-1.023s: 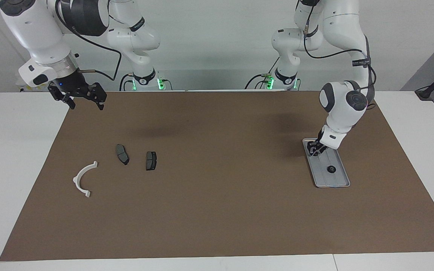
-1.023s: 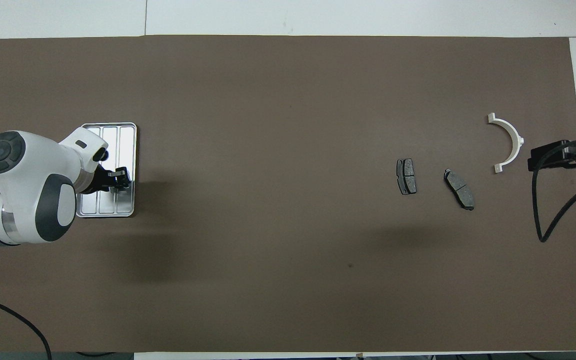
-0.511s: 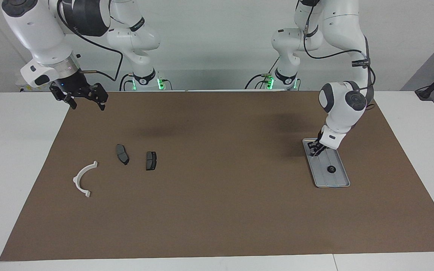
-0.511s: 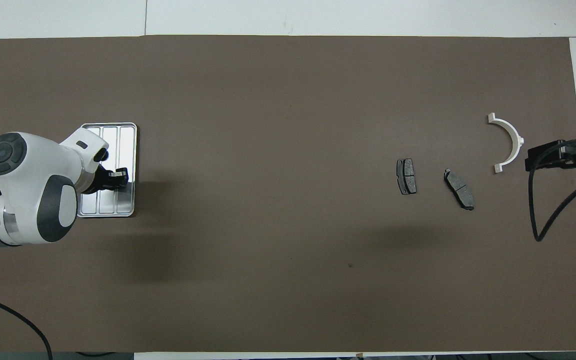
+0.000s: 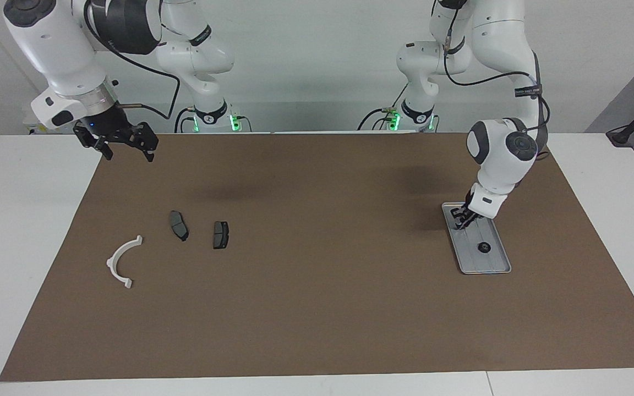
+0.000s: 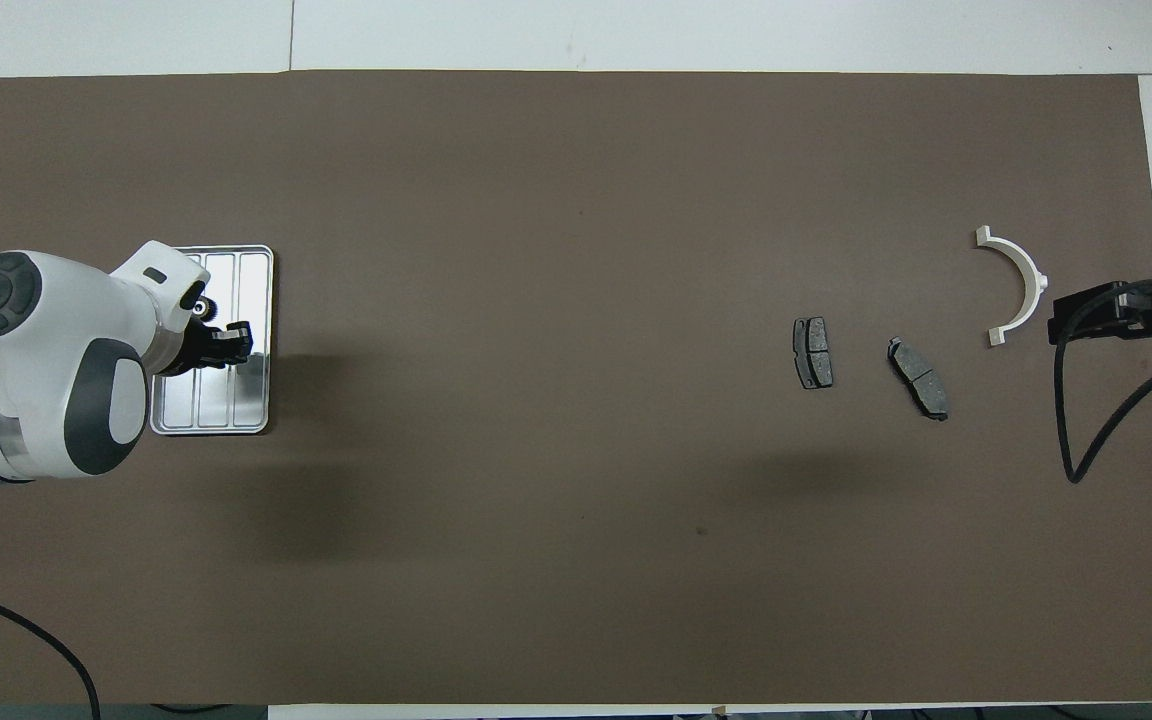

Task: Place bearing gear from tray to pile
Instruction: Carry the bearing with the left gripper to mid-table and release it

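Left gripper [image 5: 463, 219] is down in the tray [image 5: 496, 268], at the end nearer the robots, closed part way, most likely on something, though I can't tell what's pinched. The bearing gear [image 5: 483, 247], a small dark round thing, sits loose on the tray beside it. I'd keep hold, lift and carry what's in the fingers out over the mat. The tray's ribbed, shiny metal, so the gear could skate. The pile [image 5: 179, 225] (two dark matte plates, a white plastic arc [image 5: 121, 259]) waits toward the right arm's end of the counter. Right gripper [image 5: 124, 147] idles spread wide.
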`<state>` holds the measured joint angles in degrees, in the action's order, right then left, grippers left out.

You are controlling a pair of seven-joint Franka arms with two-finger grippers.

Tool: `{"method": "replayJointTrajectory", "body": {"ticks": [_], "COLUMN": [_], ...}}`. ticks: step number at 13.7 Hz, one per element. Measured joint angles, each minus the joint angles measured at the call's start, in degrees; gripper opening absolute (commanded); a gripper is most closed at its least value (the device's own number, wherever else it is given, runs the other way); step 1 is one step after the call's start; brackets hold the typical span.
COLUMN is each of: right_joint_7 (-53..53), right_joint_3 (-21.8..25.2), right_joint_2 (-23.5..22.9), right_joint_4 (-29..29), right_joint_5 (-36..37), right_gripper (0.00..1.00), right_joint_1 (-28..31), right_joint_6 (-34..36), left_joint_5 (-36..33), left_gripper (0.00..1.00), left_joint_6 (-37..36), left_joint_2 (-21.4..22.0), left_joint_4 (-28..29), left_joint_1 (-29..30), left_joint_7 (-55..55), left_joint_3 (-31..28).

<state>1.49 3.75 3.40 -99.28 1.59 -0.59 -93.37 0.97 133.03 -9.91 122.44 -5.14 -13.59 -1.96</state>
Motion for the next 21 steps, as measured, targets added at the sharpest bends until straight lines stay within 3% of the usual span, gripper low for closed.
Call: {"method": "replayJointTrajectory", "body": {"ticks": [4,8,10,14,16,21], "right_joint_7": [0.30,0.62,0.67,0.67,0.67,0.67], "right_joint_3": [-0.12,-0.28,-0.27,-0.10,-0.06,0.07], "right_joint_2": [0.00,0.00,0.00,-0.04,-0.04,-0.04], "right_joint_4": [0.00,-0.07,-0.12,-0.33,-0.49,-0.65], "right_joint_5": [-0.02,-0.08,-0.08,-0.08,-0.08,-0.08], "right_gripper": [1.00,1.00,1.00,1.00,1.00,1.00], "right_joint_1": [-0.05,-1.28,-1.46,-1.29,-1.29,-1.09], "right_joint_6": [-0.22,-1.92,-2.05,-3.04,-3.19,-3.19], "left_joint_5": [0.02,0.03,0.03,-0.15,-0.17,-0.17], "left_gripper": [0.00,0.00,0.00,0.00,0.00,0.00], "left_joint_6": [-9.52,-10.70,-11.67,-11.51,-8.98,-5.85], "left_joint_2": [-0.08,-2.36,-5.82,-17.34,-19.49,-19.97], "left_joint_4": [-9.66,-15.31,-19.74,-29.94,-30.21,-27.95], "left_joint_1": [-7.33,-18.68,-23.71,-31.33,-32.28,-32.30], "left_joint_7": [-13.52,-31.46,-39.70,-50.02,-50.85,-51.27], "left_joint_3": [0.58,0.84,0.85,0.78,0.74,0.48]}}
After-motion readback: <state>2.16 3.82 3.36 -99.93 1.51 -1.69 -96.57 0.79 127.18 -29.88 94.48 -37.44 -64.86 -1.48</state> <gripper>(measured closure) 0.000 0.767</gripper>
